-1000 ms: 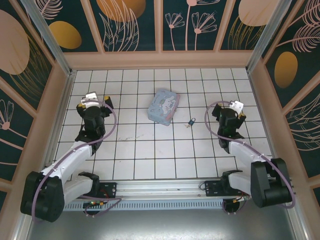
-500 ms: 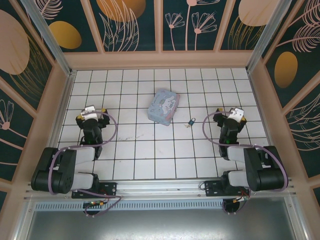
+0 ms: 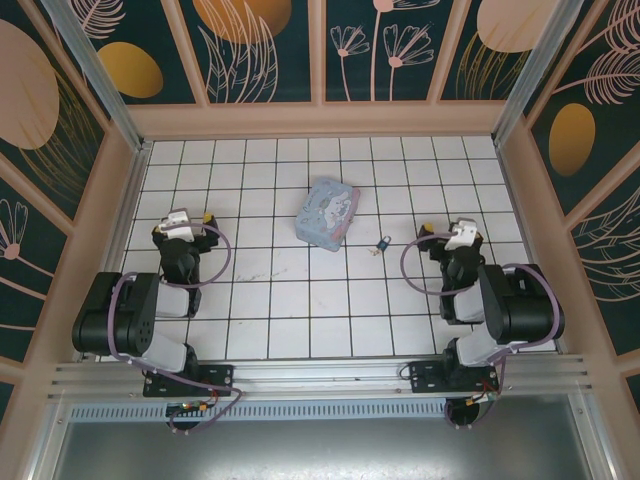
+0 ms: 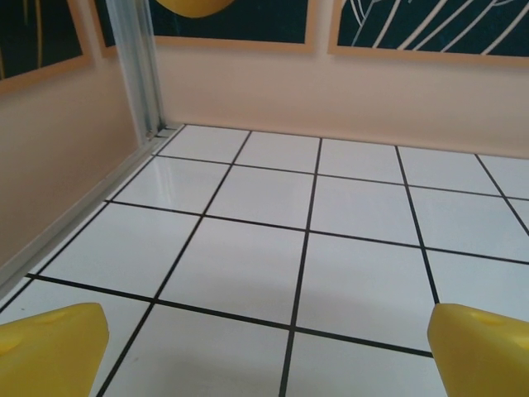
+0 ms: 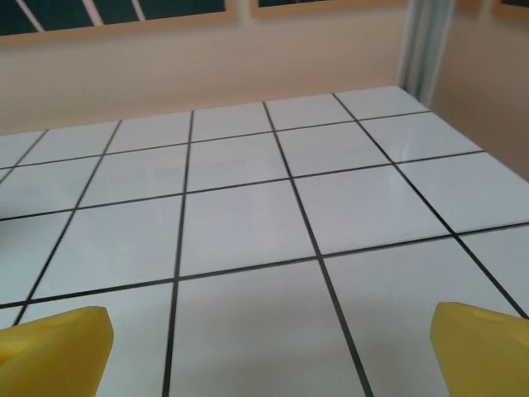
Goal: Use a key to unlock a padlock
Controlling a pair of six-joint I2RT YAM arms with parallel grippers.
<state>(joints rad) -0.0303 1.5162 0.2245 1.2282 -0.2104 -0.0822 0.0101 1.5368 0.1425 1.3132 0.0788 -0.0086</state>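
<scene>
Small dark-blue padlock with thin silvery shackle (image 3: 383, 243) is noted lying on the white tiled table (image 3: 300, 300), near the lower right of a pastel-blue printed box (image 3: 328, 212). A tiny pale metallic key (image 3: 372, 251) is seen at the padlock's left; contact cannot be told. The right gripper (image 3: 452, 234) is held apart to the padlock's right, yellow fingertips (image 5: 58, 343) spread wide, holding nothing. The left gripper (image 3: 183, 222) is placed well to the left of the box, fingertips (image 4: 50, 347) likewise spread.
</scene>
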